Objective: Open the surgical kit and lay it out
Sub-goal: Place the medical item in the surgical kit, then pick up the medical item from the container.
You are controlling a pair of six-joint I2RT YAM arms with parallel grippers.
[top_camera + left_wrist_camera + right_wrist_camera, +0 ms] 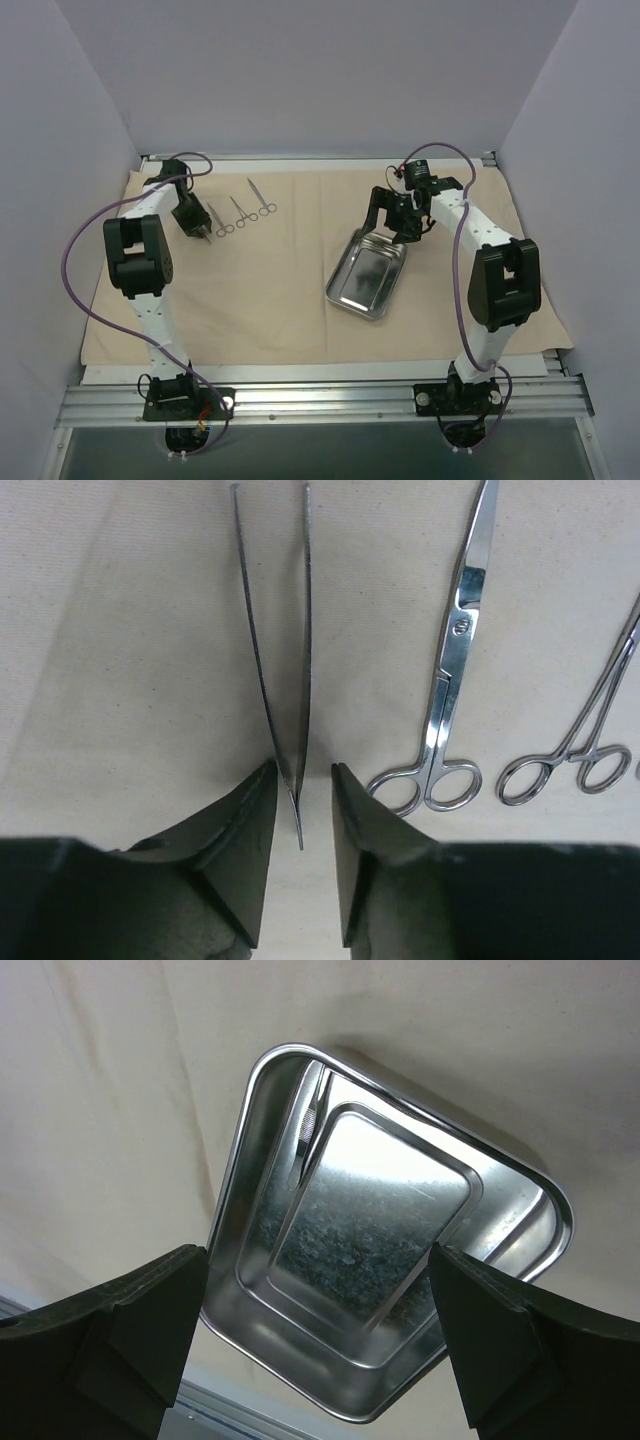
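Note:
The beige cloth wrap (260, 290) lies spread flat over the table. The steel tray (367, 272) sits right of centre. It fills the right wrist view (250, 1290), with a thin metal instrument with a ridged grip along its inner wall. My right gripper (397, 228) (318, 1255) hangs open and empty above the tray's far end. My left gripper (203, 236) (303, 770) is open low over the cloth. The joined end of thin tweezers (275, 650) lies between its fingers with gaps on both sides. Scissors (455, 660) (222, 222) and a ring-handled clamp (590, 720) (240, 211) lie to the right.
A third ring-handled instrument (262, 198) lies at the right end of the row at the far left of the cloth. Grey walls close in the back and both sides. A metal rail (320, 400) runs along the near edge.

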